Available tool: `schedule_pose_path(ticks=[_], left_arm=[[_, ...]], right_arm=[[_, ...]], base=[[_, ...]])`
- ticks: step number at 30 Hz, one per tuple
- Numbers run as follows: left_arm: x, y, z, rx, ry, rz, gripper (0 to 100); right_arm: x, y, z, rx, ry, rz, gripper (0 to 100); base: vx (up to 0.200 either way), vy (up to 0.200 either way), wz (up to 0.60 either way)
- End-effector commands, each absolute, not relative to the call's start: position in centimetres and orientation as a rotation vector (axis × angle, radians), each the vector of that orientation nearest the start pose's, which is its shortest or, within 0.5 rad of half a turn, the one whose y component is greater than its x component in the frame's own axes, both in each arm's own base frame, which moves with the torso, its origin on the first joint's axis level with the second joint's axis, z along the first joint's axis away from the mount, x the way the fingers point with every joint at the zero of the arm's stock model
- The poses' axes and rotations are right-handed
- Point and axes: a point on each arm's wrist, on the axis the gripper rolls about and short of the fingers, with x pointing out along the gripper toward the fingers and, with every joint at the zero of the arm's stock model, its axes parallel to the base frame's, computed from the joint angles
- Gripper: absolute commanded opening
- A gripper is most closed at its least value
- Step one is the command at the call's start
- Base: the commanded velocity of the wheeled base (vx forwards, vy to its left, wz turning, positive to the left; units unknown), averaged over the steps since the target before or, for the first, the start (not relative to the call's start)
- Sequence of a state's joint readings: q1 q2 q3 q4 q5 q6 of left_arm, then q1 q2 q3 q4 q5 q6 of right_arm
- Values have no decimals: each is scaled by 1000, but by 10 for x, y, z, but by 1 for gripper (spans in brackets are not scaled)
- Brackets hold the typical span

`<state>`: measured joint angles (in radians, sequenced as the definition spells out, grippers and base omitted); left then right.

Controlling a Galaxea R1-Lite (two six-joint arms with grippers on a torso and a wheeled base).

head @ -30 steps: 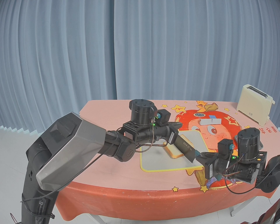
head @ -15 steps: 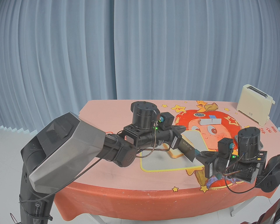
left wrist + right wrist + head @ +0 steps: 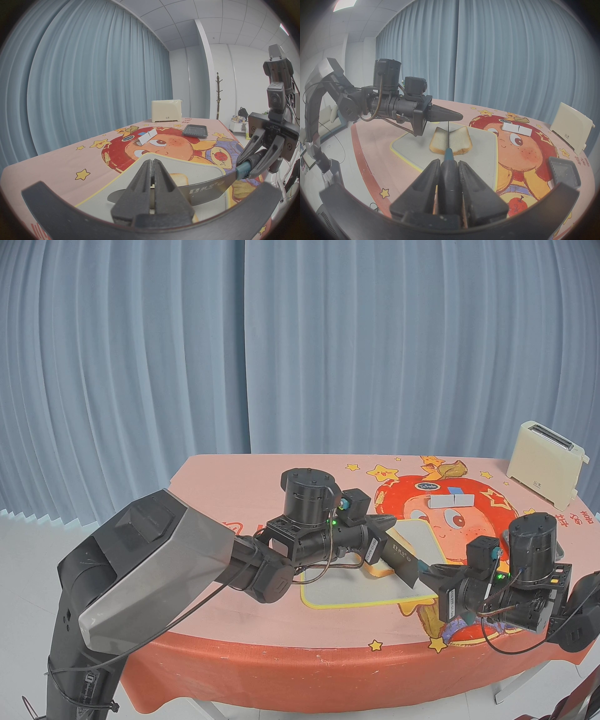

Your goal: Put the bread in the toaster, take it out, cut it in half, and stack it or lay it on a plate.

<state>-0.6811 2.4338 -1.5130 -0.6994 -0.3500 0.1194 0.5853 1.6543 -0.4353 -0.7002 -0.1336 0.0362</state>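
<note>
A slice of bread (image 3: 455, 140) lies flat on the white cutting board (image 3: 340, 590). My right gripper (image 3: 449, 165) is shut on the teal handle of a knife (image 3: 401, 560), near the board's right edge. The blade stands edge-down across the middle of the slice, seen as a wide blade (image 3: 207, 190) in the left wrist view. My left gripper (image 3: 391, 523) is shut and holds nothing. Its tip (image 3: 459, 117) hangs just over the bread's far edge; I cannot tell whether it touches. The cream toaster (image 3: 545, 464) stands at the table's far right corner.
A black tray (image 3: 565, 171) sits on the tablecloth right of the board, partly behind my right arm (image 3: 531, 552). A small white and blue block (image 3: 449, 499) lies beyond the board. The table's front edge (image 3: 325, 649) runs close to the board.
My left arm has shifted a little to the right, bringing its shut gripper closer over the bread. The right gripper and knife have stayed nearly where they were.
</note>
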Motion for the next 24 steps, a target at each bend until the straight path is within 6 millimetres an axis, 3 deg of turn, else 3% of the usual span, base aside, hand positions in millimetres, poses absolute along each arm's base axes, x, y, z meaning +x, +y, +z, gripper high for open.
schedule_pose_path(ticks=[1, 8, 12, 24], left_arm=[[378, -316, 76, 149, 180, -1038, 0], [371, -324, 79, 150, 171, -1059, 0], [367, -327, 91, 146, 145, -1069, 0], [377, -314, 81, 145, 177, -1038, 0]], right_arm=[[205, 132, 108, -156, 511, 432, 0], [203, 131, 107, -161, 516, 433, 0], [203, 131, 108, -158, 511, 432, 0], [208, 133, 115, -134, 472, 428, 0]], base=[[0, 0, 0], [0, 0, 0], [0, 0, 0], [0, 0, 0]])
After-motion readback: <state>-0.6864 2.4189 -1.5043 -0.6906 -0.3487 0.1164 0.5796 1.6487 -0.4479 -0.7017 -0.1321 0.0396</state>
